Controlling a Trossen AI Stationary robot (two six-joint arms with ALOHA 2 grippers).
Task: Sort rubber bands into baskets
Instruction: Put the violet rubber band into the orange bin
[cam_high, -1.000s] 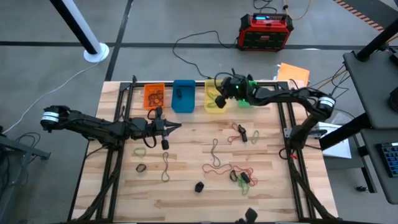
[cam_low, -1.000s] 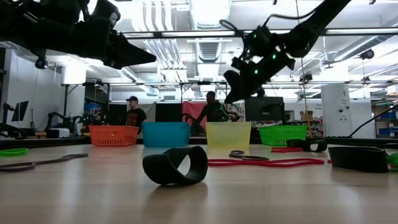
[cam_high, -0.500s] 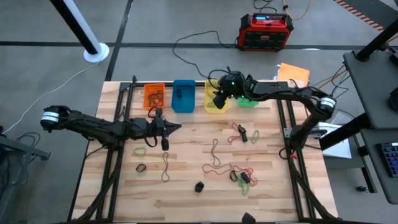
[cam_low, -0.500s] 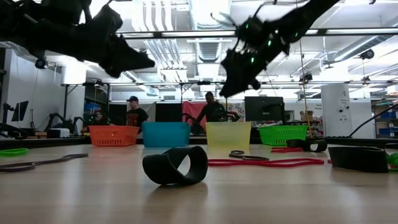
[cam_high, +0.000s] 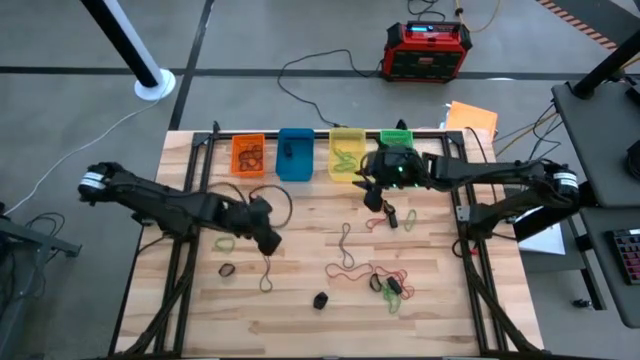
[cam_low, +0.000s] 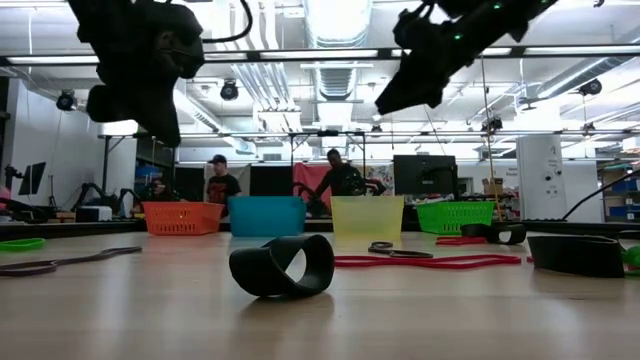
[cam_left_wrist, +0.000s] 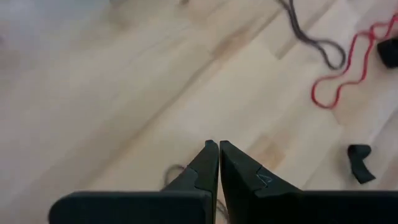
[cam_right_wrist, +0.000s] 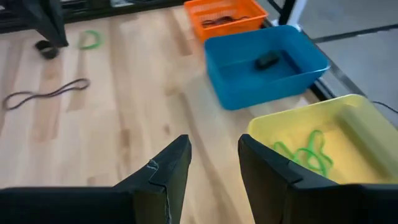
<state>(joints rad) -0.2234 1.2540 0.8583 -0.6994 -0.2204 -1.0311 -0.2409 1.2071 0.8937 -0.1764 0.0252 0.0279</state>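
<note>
The wooden table (cam_high: 300, 300) held soft, light rubber bands (cam_high: 345, 245), best pinched anywhere on a loop. The left gripper (cam_left_wrist: 217, 152) was closed and empty; the right gripper (cam_right_wrist: 211, 163) was spread by the yellow basket (cam_right_wrist: 348, 134)

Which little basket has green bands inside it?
The yellow basket, standing between the blue basket and the green one. Green loops lie on its floor; the blue one holds just a small dark piece, the orange basket dark-brownish bands.
</note>
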